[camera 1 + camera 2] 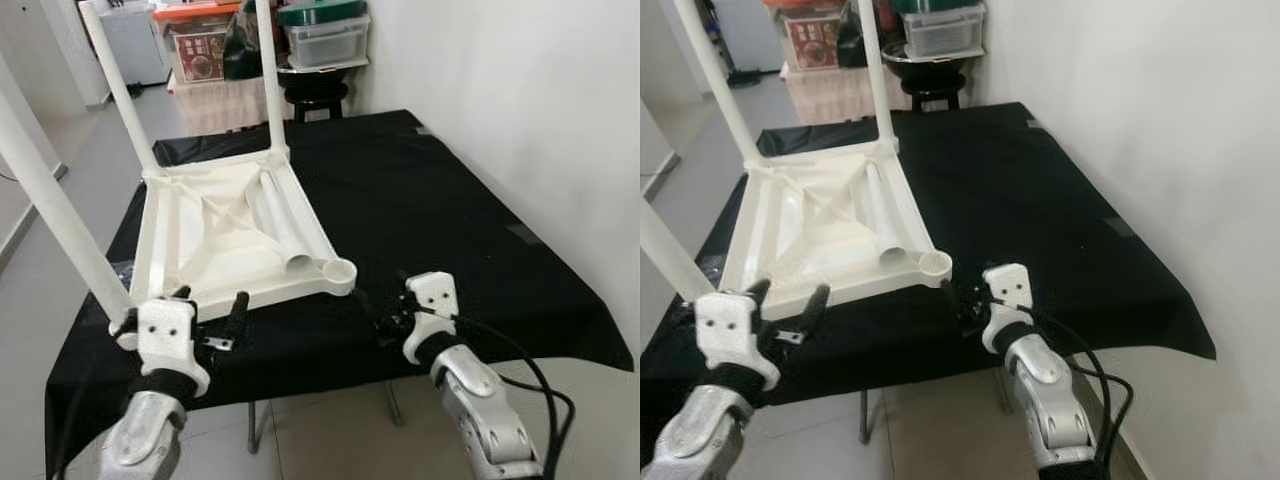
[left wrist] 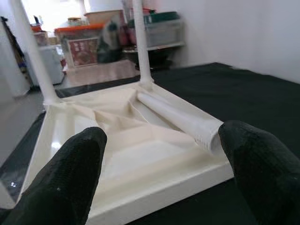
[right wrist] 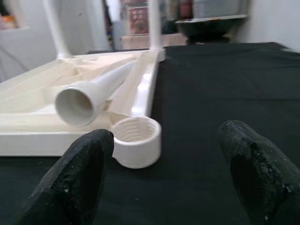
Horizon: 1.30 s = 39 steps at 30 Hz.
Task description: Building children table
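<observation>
A white children's table top [image 1: 160, 235] lies upside down on a black-covered table [image 1: 450, 210]. Three legs stand up from it: two at the far corners [image 1: 120, 90] [image 1: 270, 70] and one at the near left [image 1: 55, 200]. A loose leg [image 1: 280, 215] lies inside the top, its open end [image 3: 75, 104] beside the empty threaded socket [image 3: 136, 140] at the near right corner. My left gripper [image 1: 212, 298] is open at the top's near edge. My right gripper [image 1: 382, 290] is open just right of the socket, holding nothing.
Storage boxes [image 1: 200, 40], a lidded bin [image 1: 325, 35] and a black stool [image 1: 318, 95] stand beyond the table's far end. A white wall [image 1: 540, 100] runs along the right. The cloth to the right of the table top is bare.
</observation>
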{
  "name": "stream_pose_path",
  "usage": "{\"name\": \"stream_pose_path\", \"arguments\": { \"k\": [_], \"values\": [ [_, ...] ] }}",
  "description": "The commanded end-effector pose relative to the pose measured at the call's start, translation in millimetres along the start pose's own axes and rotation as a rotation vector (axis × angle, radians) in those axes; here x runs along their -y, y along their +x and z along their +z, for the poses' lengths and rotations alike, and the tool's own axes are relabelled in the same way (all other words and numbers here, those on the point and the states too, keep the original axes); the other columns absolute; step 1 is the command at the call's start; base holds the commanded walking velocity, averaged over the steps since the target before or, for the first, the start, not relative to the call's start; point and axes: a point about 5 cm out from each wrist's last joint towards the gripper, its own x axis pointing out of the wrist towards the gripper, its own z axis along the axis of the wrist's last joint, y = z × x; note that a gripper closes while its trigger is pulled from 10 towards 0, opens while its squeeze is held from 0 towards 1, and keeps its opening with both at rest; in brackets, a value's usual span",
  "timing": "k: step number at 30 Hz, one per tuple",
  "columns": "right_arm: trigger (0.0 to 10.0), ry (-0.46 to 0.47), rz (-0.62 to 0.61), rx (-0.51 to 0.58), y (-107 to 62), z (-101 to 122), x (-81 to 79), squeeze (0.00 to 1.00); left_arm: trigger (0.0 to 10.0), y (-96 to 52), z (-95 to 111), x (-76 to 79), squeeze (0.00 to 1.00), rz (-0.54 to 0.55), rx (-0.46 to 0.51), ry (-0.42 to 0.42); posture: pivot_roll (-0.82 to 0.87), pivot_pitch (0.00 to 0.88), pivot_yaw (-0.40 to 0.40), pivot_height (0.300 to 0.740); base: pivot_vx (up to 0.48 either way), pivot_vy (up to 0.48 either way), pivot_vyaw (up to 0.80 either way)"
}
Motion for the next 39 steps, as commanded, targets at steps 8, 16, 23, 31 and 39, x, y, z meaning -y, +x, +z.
{"name": "stream_pose_path", "arguments": {
  "k": [8,16,23,31,39],
  "values": [
    [10.0,-0.063,-0.026,0.045,-12.0,15,-11.4,0.0,10.0,-11.7,-14,-18.5,0.0,0.107,-0.056,-0.113,-0.09,0.0,0.09,0.74,0.0,0.0,0.0],
    [10.0,-0.085,0.027,0.045,-28.1,24,-14.9,0.0,10.0,-28.1,2,0.5,0.0,0.014,0.002,-0.163,-0.08,0.0,0.038,0.74,0.0,0.0,0.0],
    [10.0,-0.131,-0.019,0.01,-32.3,30,1.8,0.0,10.0,-20.2,-6,2.6,0.0,0.064,-0.02,-0.217,-0.08,0.008,0.015,0.74,0.0,0.0,0.0],
    [10.0,-0.198,-0.055,-0.048,-34.1,27,8.4,0.0,10.0,-28.9,-8,11.6,0.0,0.014,-0.045,-0.175,-0.08,0.043,0.002,0.74,0.0,0.0,0.0],
    [10.0,-0.193,-0.048,-0.072,-31.7,27,1.9,0.0,10.0,-28.0,-5,5.4,0.0,0.026,-0.04,-0.159,-0.08,0.048,0.024,0.74,0.0,0.0,0.0]
  ]
}}
